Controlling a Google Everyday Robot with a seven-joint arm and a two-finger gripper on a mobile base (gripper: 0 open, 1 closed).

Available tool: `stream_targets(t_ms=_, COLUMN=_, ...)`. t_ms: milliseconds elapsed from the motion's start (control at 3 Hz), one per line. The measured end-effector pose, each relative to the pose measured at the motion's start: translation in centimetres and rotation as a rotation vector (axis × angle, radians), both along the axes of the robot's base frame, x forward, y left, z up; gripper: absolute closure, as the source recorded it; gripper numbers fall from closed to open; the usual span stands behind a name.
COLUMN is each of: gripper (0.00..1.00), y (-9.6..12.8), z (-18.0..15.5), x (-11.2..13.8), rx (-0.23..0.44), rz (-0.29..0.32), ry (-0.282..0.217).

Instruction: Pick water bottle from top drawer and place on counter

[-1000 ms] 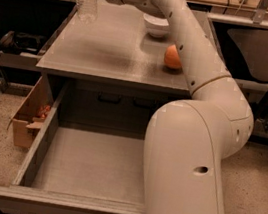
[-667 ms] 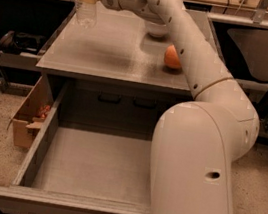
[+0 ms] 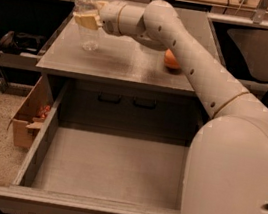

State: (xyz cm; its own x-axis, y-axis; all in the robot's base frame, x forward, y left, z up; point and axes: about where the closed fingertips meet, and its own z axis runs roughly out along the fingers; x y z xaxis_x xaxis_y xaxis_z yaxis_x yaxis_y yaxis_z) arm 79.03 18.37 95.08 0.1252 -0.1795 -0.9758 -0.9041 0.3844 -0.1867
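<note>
On the far-left corner of the flat matte grey counter (image 3: pixel 130 67), the two-finger gripper (image 3: pixel 86 19) pinches the small clear plastic water bottle (image 3: pixel 90 37) upright, apparently set down; next comes releasing it and backing away without tipping it.

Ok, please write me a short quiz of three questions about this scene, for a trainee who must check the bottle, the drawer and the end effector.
1. True or false: the top drawer stands pulled open.
2. Where is the water bottle?
A) lying in the drawer
B) upright at the far left of the counter, gripped by the end effector
C) on the ground
3. Fill in: the round orange object sits on the ____, partly behind the arm.

Key: 1 true; 2 B; 3 counter.
</note>
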Motion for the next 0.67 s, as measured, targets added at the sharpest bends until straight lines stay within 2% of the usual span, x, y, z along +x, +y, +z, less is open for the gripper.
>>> stream_targets(t_ms=333, gripper=1.0, y=0.74, z=-2.49, x=-0.99, rx=-0.015, rz=0.027, ry=0.05)
stream_targets(t_ms=667, gripper=0.82, y=0.73, z=-1.93, x=-0.99, rx=-0.015, rz=0.027, ry=0.05)
